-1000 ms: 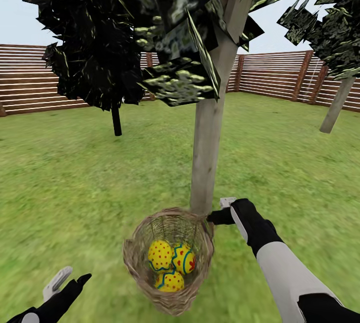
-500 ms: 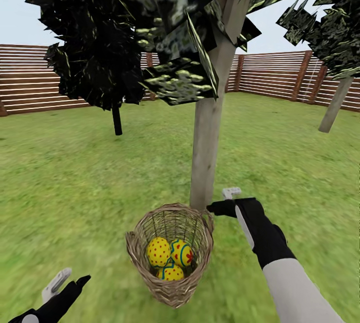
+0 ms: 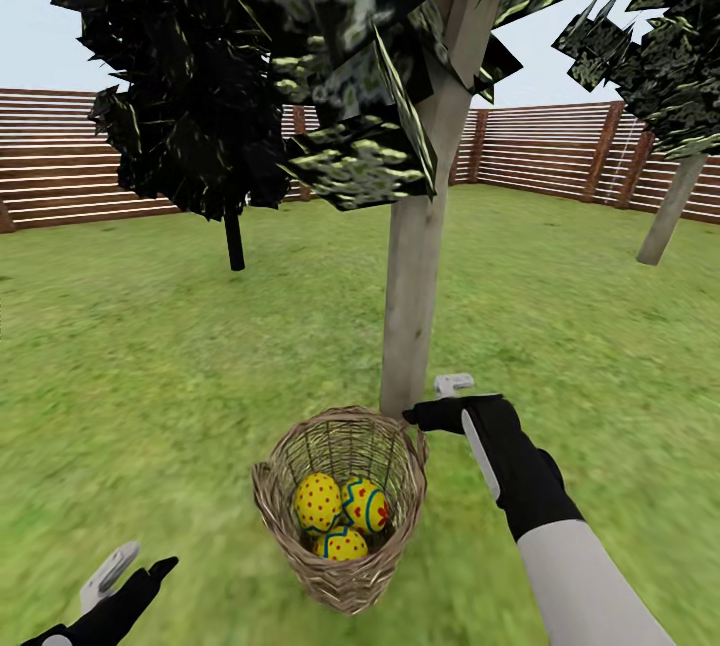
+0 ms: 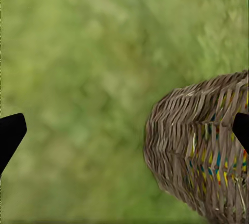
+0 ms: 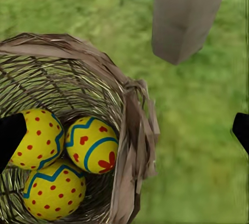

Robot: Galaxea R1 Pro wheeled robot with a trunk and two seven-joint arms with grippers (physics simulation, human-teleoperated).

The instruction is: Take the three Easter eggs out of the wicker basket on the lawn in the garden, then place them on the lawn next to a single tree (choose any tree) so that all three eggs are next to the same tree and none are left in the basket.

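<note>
At the foot of the pale-trunked tree (image 3: 412,306), in the head view, the wicker basket (image 3: 340,501) stands upright on the lawn (image 3: 150,376), just in front of the trunk's base, with the three Easter eggs (image 3: 342,518) piled together at its bottom. The right gripper (image 3: 432,404) hangs just beyond the basket's far rim beside a loop handle, while the left gripper (image 3: 135,566) waits low and well apart from the basket, its fingers spread on nothing. In the left wrist view the dark fingertips (image 4: 10,133) sit at opposite edges with grass between them, so that gripper is wide open and empty; the basket's woven side bulges near one tip, yellow showing through the gaps. In the right wrist view the fingertips (image 5: 10,133) are likewise far apart and hold nothing, poised over the rim, with all three eggs nestled touching in the bottom and the trunk's base just past the rim. The risk, as I judge it, lies in reaching down: a finger could catch the rim or handle and tip the light basket, or a pinch on one egg could squeeze it sideways against its neighbours and roll it away from the grip.
</note>
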